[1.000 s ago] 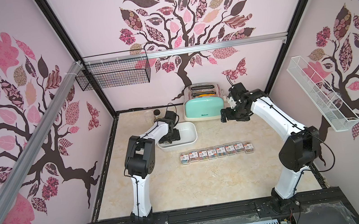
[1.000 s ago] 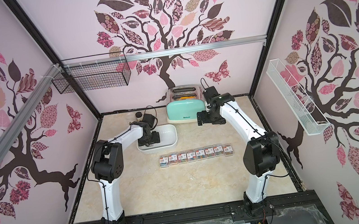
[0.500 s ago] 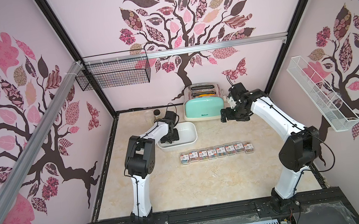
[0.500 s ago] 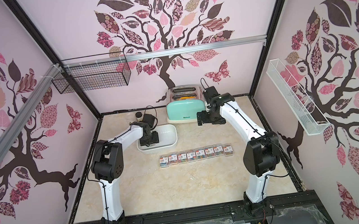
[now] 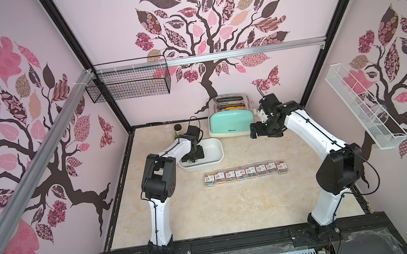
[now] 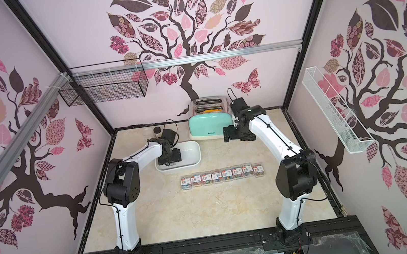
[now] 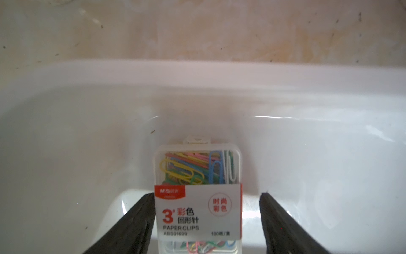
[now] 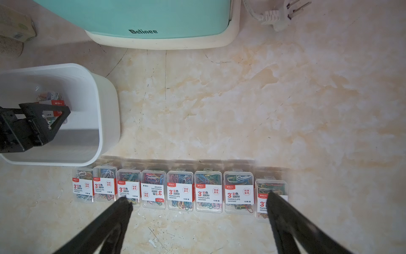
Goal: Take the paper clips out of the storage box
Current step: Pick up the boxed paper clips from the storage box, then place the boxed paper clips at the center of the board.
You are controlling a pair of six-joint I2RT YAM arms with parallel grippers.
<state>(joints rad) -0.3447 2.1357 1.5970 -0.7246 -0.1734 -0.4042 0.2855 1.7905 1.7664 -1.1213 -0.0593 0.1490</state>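
**Straddled, not yet gripped**

A clear plastic case of multicoloured paper clips [image 7: 197, 209] lay flat in the white rounded plastic storage box [image 7: 197, 70], right between the fingers of the left pincer [image 7: 206, 194], long axis running w/ them. That pincer stood open: one finger touched the case's side, the other just apart. Eight like cases [image 8: 180, 189] sat in a row on the beige marbled table [image 5: 234, 209]. Right pincer [image 8: 197, 197], wide open, hovered well apart, so left was nearer.

L gripper [image 7: 207, 195] pointing down, jaws part-open, R gripper [image 8: 198, 196] held aloft, jaws fully apart
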